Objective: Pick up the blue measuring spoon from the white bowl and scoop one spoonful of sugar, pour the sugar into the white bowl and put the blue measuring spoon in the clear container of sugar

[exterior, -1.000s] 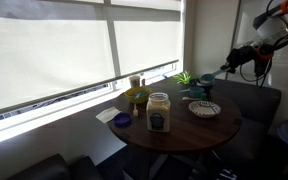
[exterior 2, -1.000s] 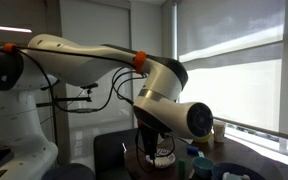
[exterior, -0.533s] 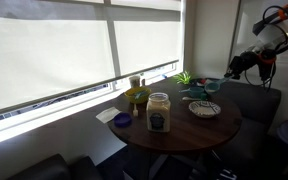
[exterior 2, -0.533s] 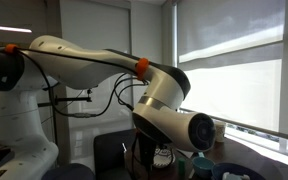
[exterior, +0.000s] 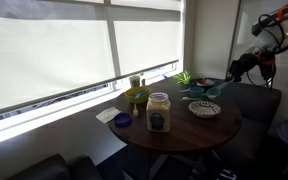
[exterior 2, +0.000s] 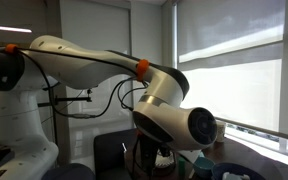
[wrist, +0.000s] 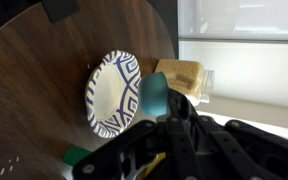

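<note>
In the wrist view my gripper (wrist: 167, 108) is shut on the handle of the blue measuring spoon (wrist: 154, 93), whose teal scoop sticks out past the fingertips. Beyond the scoop, the white bowl (wrist: 112, 93) with its blue pattern sits on the dark table. The clear container of sugar (wrist: 184, 76) shows just behind the scoop. In an exterior view the gripper (exterior: 230, 78) hangs above the table's right edge, right of the white bowl (exterior: 205, 108). The clear container of sugar (exterior: 159, 112) stands at the table's middle.
A round dark wooden table (exterior: 184, 128) holds a small dark-blue dish (exterior: 123, 120), a yellow-green bowl (exterior: 136, 97) and a green plant (exterior: 184, 77). A dark seat back (exterior: 254, 100) stands right of it. In an exterior view the arm (exterior 2: 164, 100) fills the frame.
The gripper has moved down, closer to the table's height, with the spoon still in it. The things on the table have not moved.
</note>
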`<control>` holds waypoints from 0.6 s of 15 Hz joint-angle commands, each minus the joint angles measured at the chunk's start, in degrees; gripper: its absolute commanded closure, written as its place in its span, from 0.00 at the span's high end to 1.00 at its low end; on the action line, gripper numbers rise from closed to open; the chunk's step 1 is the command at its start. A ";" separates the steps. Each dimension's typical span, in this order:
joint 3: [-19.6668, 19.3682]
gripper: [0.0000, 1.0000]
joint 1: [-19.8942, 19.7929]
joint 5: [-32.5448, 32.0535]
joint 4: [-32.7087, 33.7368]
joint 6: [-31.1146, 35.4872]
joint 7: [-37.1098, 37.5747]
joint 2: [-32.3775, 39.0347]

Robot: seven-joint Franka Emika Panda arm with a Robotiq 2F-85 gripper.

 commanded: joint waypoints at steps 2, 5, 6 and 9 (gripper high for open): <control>1.49 0.02 1.09 -3.28 1.14 4.15 3.06 -0.25; 3.60 0.02 2.85 -5.47 1.71 8.00 4.01 0.01; 4.30 0.02 3.43 -6.59 2.09 9.47 4.55 0.35; 5.67 0.02 4.90 -10.25 2.95 12.14 6.90 0.93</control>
